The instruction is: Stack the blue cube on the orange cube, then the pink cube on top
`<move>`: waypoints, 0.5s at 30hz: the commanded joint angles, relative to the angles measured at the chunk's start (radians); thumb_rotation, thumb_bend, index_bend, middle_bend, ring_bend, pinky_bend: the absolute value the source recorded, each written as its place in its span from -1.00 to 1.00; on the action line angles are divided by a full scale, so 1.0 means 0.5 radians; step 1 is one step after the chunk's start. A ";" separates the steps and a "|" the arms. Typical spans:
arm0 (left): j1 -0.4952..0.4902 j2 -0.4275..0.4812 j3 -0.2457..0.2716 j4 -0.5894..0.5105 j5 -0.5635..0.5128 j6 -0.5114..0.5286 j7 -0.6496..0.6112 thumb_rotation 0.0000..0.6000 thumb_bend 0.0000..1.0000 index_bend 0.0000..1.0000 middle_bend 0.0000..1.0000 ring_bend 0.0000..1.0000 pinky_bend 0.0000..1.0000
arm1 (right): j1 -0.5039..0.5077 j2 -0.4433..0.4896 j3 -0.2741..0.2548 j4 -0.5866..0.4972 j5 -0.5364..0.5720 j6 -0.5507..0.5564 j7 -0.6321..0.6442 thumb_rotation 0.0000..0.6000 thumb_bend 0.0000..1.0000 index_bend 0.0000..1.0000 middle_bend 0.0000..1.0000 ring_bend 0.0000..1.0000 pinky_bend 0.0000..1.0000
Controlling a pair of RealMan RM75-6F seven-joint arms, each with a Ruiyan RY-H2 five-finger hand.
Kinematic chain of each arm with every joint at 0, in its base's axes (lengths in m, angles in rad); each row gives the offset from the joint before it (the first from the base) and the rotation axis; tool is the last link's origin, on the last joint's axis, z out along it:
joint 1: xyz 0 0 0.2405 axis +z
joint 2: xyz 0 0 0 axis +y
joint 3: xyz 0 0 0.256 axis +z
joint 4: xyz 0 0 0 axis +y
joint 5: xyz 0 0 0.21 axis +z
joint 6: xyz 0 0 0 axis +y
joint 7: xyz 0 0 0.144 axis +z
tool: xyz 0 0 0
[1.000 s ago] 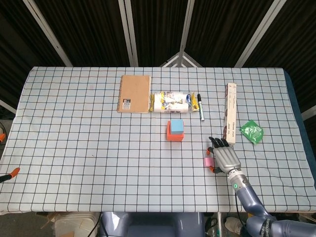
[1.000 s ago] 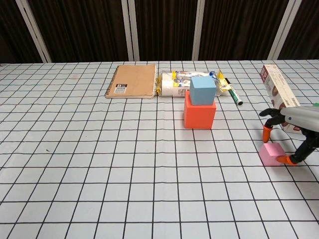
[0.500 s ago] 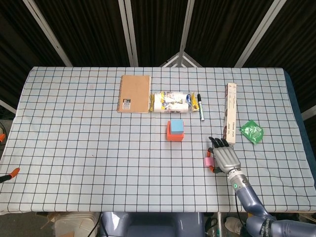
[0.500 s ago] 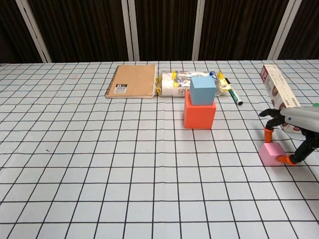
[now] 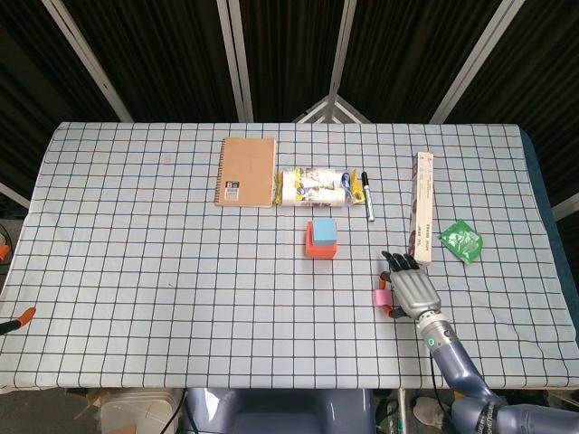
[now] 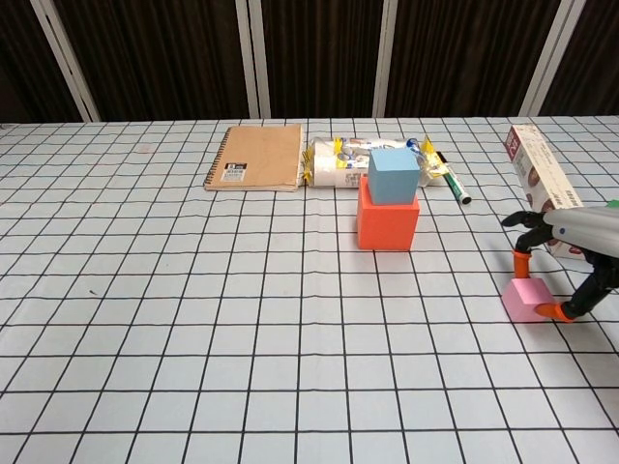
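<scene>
On the table (image 5: 136,271): white cloth with a black grid, covering the whole top
Notebook (image 6: 254,158): brown cover, lying flat at the far side, just left of the packet
Long box (image 5: 422,206): lies lengthwise toward the right edge; its near end is close to the right hand
Packet (image 5: 312,186): printed wrapper, between the notebook and the marker
Right hand (image 6: 571,253): low over the table at the near right; orange-tipped fingers (image 6: 520,259) set on either side of the pink cube, seemingly touching it; the cube rests on the cloth
Left hand: just seen at the far left edge of the head view
Orange cube (image 6: 388,221): mid-table, in front of the packet
Blue cube (image 6: 393,176): sits on top of the orange cube
Pink cube (image 6: 527,298): well to the right of the stack, on the cloth
Marker (image 5: 367,197): just right of the packet
Green wrapper (image 5: 460,240): right of the long box
</scene>
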 commanded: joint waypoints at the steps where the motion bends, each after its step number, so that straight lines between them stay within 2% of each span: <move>1: 0.000 0.001 0.000 0.000 0.000 -0.002 -0.003 1.00 -0.75 -0.84 -1.00 -1.00 -1.00 | -0.002 0.012 0.006 -0.015 0.000 0.003 0.003 1.00 -0.28 -0.01 -1.00 -1.00 -1.00; 5: 0.001 0.004 0.001 -0.002 0.006 0.001 -0.014 1.00 -0.75 -0.84 -1.00 -1.00 -1.00 | 0.001 0.054 0.033 -0.067 0.009 0.023 -0.003 1.00 -0.28 -0.01 -1.00 -1.00 -1.00; 9: 0.004 0.012 0.003 0.000 0.017 0.004 -0.036 1.00 -0.75 -0.84 -1.00 -1.00 -1.00 | 0.027 0.175 0.104 -0.203 0.064 0.048 -0.035 1.00 -0.28 -0.01 -1.00 -1.00 -1.00; 15: 0.005 0.023 0.005 0.005 0.029 -0.001 -0.076 1.00 -0.75 -0.84 -1.00 -1.00 -1.00 | 0.176 0.447 0.302 -0.488 0.334 0.088 -0.256 1.00 -0.27 -0.01 -1.00 -1.00 -1.00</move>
